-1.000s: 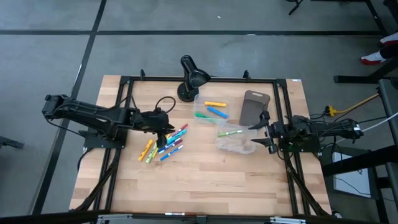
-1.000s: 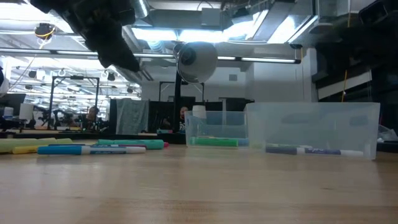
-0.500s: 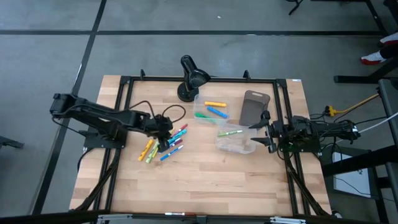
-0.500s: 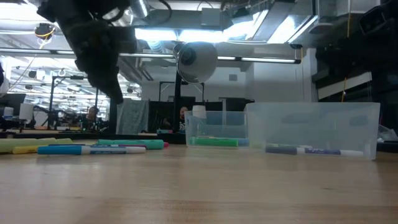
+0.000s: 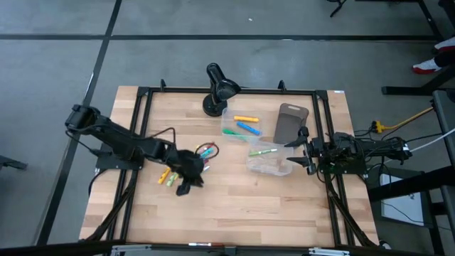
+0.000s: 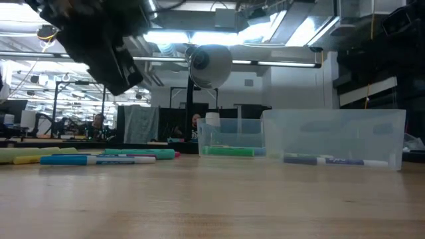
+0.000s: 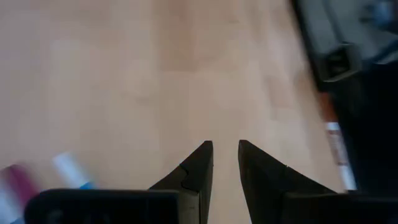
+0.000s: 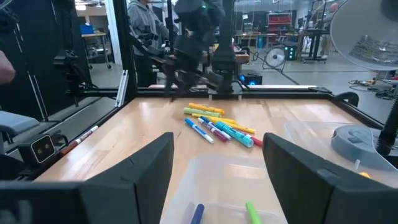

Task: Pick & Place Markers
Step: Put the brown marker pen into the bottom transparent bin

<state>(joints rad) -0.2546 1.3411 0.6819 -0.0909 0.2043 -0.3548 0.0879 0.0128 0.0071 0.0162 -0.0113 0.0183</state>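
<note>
Lamp (image 5: 217, 87) behind bins (image 5: 252, 142), tray (image 5: 290, 122) beside

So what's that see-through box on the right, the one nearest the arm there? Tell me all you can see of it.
The clear plastic rectangular bin is an open-topped tub with thin, slightly cloudy walls, standing upright on the light wooden table. Inside it lie a green marker and a marker with a purple end. A second clear bin stands close behind it, and a grey-brown tray lies beside it. The right tool waits open at its outer side; whether they touch is unclear.
</note>
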